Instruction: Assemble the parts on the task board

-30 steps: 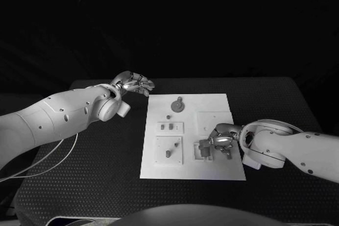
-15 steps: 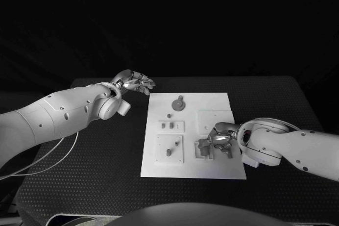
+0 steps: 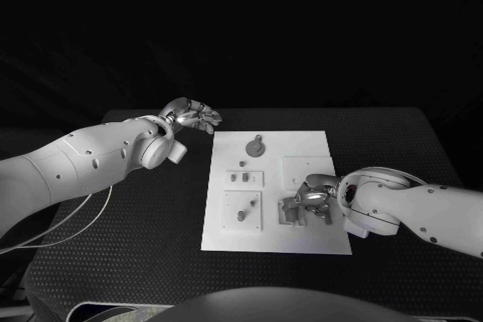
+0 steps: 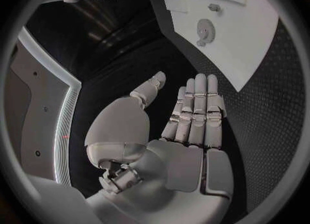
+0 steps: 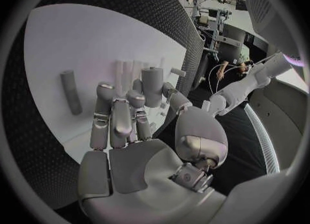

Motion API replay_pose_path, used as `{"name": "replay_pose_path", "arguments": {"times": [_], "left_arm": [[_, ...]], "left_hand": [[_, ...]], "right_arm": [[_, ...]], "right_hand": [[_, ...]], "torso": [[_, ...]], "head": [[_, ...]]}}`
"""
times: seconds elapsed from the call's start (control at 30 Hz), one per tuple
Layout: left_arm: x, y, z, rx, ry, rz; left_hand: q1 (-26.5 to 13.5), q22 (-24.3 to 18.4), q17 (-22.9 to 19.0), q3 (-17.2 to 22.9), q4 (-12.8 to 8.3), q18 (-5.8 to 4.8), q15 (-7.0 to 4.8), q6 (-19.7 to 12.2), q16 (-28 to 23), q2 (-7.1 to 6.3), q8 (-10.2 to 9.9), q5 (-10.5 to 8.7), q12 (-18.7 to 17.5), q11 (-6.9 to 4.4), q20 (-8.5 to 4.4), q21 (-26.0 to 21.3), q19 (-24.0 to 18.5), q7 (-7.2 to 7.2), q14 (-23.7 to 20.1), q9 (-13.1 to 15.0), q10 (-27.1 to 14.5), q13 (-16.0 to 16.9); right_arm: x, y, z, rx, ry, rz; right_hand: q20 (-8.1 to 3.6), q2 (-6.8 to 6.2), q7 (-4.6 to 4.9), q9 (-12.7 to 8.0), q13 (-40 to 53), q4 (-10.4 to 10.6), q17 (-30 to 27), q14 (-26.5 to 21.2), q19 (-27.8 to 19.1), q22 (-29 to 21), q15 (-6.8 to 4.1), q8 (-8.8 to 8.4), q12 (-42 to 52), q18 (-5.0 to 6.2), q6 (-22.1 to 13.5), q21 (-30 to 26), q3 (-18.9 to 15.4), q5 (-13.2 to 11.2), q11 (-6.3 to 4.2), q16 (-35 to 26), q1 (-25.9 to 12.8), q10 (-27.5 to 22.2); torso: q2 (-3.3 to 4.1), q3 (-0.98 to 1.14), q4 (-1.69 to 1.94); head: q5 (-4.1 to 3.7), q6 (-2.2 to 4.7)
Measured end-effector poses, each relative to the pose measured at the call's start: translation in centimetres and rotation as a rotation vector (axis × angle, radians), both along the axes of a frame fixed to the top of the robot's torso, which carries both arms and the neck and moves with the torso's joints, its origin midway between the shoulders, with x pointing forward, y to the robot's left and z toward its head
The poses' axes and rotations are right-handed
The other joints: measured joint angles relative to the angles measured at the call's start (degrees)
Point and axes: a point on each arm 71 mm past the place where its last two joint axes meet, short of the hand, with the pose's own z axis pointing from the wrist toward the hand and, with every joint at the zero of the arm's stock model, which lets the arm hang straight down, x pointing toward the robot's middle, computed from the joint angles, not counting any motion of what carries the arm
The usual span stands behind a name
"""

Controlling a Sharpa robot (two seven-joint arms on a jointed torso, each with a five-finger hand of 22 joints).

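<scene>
The right hand point(image 3: 314, 200) is low over the near right part of the board point(image 3: 273, 238). Its fingers point(image 5: 116, 118) curl around a grey peg point(image 5: 152, 85) that stands up on the board, and a thin grey stick point(image 5: 71, 92) lies just beside them. On the board's left side sit small grey parts point(image 3: 241, 214) in two square plates. Farther back lies a round grey disc point(image 3: 255, 148). Farthest away, the left hand point(image 3: 189, 116) hangs over the black counter point(image 3: 151, 217) by the board's far left corner. Its fingers point(image 4: 197, 108) are straight and close together, holding nothing.
</scene>
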Motion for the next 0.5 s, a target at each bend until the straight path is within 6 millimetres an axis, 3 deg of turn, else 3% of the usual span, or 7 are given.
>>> {"name": "replay_pose_path", "arguments": {"times": [0.5], "left_arm": [[-0.03, 0.13, 0.01, 0.001, 0.000, 0.002]], "left_hand": [[0.0, 0.0, 0.1, 0.0, 0.0, 0.00, 0.00, 0.0, -0.2, 0.00, 0.0, 0.00, 0.0, 0.00, 0.00, 0.0, 0.0, 0.00, 0.0, 0.0, 0.0, 0.0]], "right_arm": [[-0.05, -0.03, -0.11, -0.013, 0.012, 0.002]], "right_hand": [[0.09, -0.54, 0.00, 0.2, -0.1, 0.7, 0.1, -0.1, 0.1, 0.0, 0.10, 0.00, 0.0, 0.00, 0.0, 0.0, 0.0, 0.0, 0.01, 0.0, -0.7, 0.0]], "torso": [[-0.02, 0.02, -0.02]], "head": [[0.09, -0.18]]}}
